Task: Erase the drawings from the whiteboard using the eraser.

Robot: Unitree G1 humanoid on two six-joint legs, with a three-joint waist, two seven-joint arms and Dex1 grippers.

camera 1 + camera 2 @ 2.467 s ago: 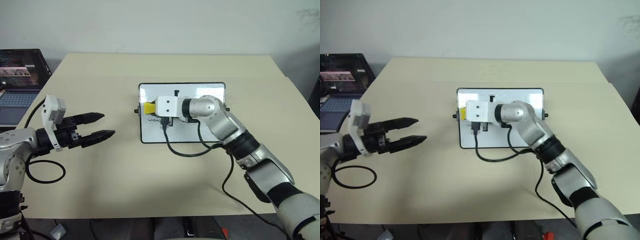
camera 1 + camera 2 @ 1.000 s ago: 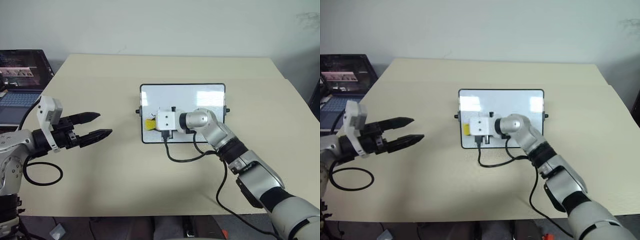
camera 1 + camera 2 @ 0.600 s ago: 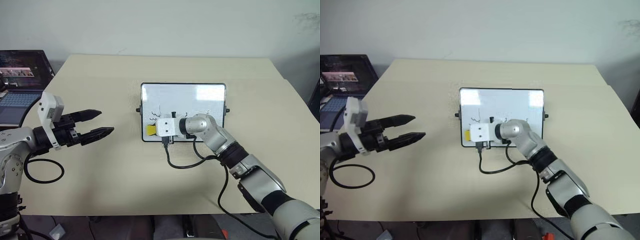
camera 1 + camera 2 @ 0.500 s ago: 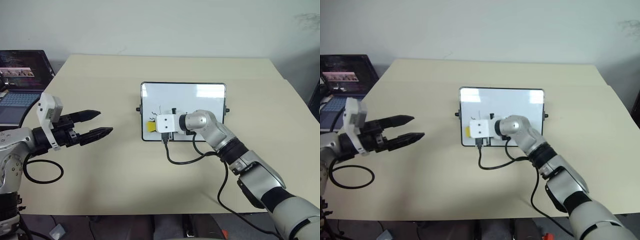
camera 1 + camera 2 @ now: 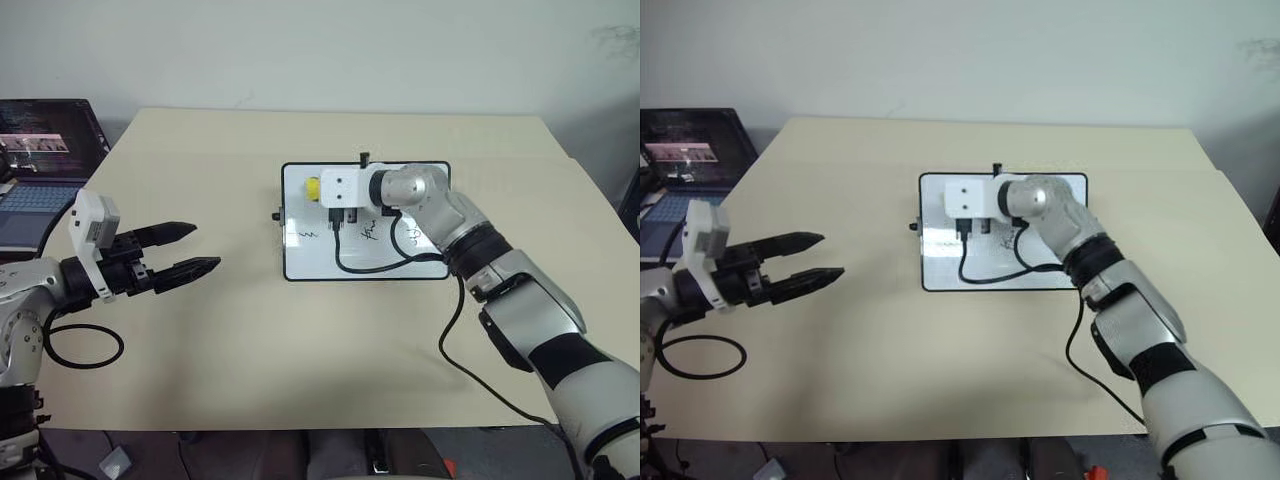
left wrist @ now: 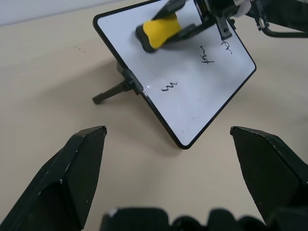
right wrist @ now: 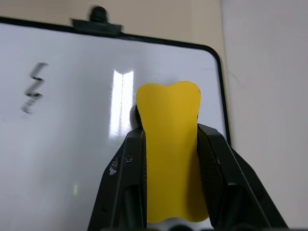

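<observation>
On the whiteboard (image 5: 366,265), eraser (image 5: 312,187) pinched in right jaws, drawings (image 5: 308,234)

Whiteboard (image 5: 340,255): glossy white face, thin black frame, black side knobs. Drawings (image 6: 167,86): black marker squiggles, zigzag in pattern, on the white face. Eraser (image 7: 169,144): yellow body over a dark base. Right gripper (image 7: 169,159): black fingers, white housing behind, silver-grey arm with a black cable. Left gripper (image 5: 195,250): black fingers, white block on the wrist. Table (image 5: 250,340): plain pale beige. Wall (image 5: 320,50): off-white. Laptop (image 5: 40,150): dark casing, lit screen with pink patches.
</observation>
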